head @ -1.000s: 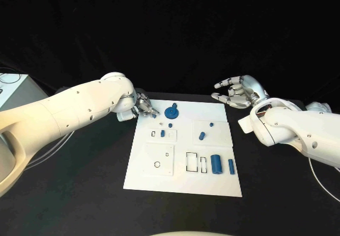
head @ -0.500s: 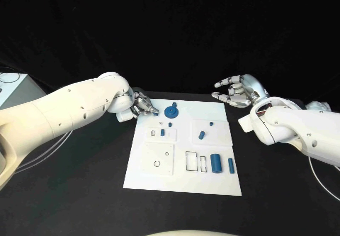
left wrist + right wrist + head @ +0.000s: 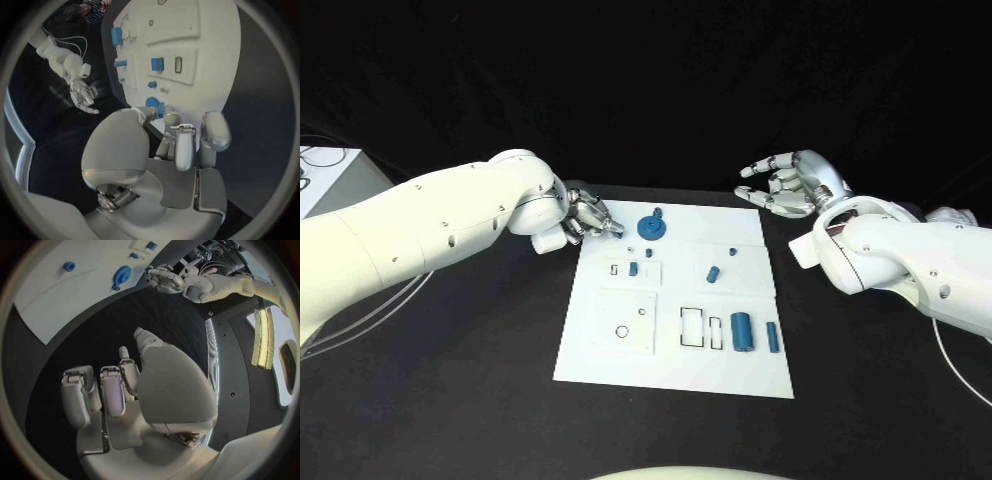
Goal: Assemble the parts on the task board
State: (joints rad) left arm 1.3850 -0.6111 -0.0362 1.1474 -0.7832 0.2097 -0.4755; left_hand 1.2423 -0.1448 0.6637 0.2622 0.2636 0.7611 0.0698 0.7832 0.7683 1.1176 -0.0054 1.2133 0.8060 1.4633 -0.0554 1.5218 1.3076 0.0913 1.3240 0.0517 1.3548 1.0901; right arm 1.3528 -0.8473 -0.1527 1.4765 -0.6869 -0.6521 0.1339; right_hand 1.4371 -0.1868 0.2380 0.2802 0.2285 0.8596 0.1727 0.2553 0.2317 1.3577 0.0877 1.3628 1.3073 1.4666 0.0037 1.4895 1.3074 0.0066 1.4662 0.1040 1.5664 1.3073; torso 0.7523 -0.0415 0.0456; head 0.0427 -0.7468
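The white task board (image 3: 675,370) lies mid-table. A blue gear-shaped part (image 3: 651,228) stands near its far edge. Small blue pegs (image 3: 633,269) (image 3: 713,274) sit in its middle rows, and two blue cylinders (image 3: 740,333) lie near the front right. My left hand (image 3: 589,222) hovers at the board's far-left corner with its fingers closed on a small blue part. In the left wrist view its fingertips (image 3: 181,145) point toward the gear (image 3: 153,104). My right hand (image 3: 788,187) hangs open over the black table beyond the far-right corner. The right wrist view shows its palm (image 3: 125,390) empty.
A grey-white box (image 3: 322,175) stands at the table's far left edge, with cables running beside it. Black table surrounds the board on all sides. Rectangular slots (image 3: 692,328) are outlined on the board's front half.
My left hand has eased off the board's far-left corner a little and its fingers have stayed closed. My right hand has barely shifted.
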